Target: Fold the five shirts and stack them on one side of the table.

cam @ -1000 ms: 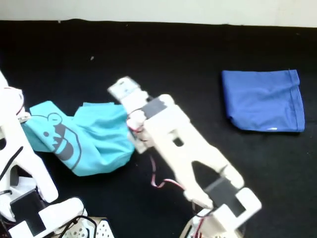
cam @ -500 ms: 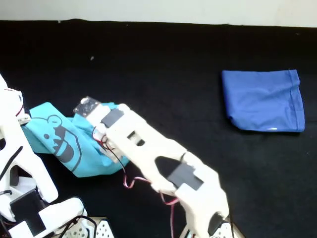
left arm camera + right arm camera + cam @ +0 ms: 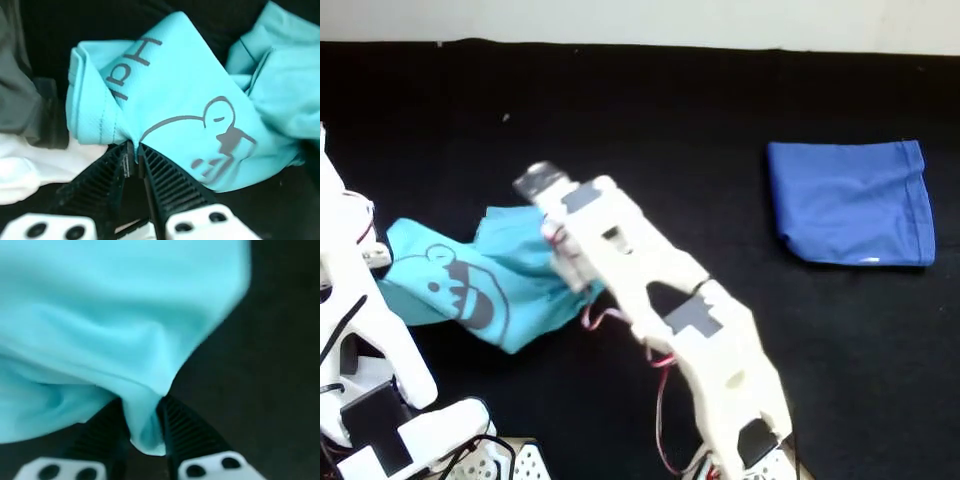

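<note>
Left of frame, my left gripper [image 3: 134, 147] is clamped on an edge of the teal shirt [image 3: 470, 280]; my right gripper [image 3: 142, 405] pinches its other end. Its long axis runs between my 2 grippers. The folded blue shirt [image 3: 850, 200] lies well apart, upper right, nearer my right arm.

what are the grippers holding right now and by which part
Both hold the turquoise shirt: the left gripper pinches a folded edge beside the printed letters, the right gripper a bunched fold of plain cloth.

Soft matt cloth with a printed motif: turquoise shirt [image 3: 470, 285]. Smooth cloth, possibly a slight sheen: blue shirt [image 3: 850, 200]. Matt black table [image 3: 670, 110]; white plastic right arm [image 3: 730, 380].
</note>
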{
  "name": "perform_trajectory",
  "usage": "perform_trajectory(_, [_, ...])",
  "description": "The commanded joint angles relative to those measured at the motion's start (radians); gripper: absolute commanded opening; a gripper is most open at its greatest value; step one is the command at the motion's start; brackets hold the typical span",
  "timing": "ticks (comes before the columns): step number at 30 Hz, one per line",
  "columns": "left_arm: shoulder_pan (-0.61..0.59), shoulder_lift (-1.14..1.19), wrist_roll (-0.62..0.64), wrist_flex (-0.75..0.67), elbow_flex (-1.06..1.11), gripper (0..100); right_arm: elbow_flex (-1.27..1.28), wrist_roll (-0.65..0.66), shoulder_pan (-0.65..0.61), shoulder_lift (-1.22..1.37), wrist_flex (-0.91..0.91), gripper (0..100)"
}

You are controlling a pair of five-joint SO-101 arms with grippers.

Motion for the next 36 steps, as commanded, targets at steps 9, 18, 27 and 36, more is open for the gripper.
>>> perform_trajectory(9, [0.363, -0.047, 0.002, 0.262, -0.166, 1, -0.265, 0.037, 0.372, -0.297, 0.275, 0.5])
perform_trajectory(18, [0.461, -0.174, 0.003, 0.292, -0.437, 1, -0.441, 0.203, 0.579, -0.536, 0.418, 0.5])
perform_trajectory(27, [0.610, -0.383, 0.003, 0.287, -0.246, 1, -0.427, 0.252, 0.656, -0.693, 0.415, 0.5])
perform_trajectory(36, [0.486, -0.134, 0.005, -0.074, 0.062, 1, -0.275, 0.245, 0.613, -0.403, 0.005, 0.5])
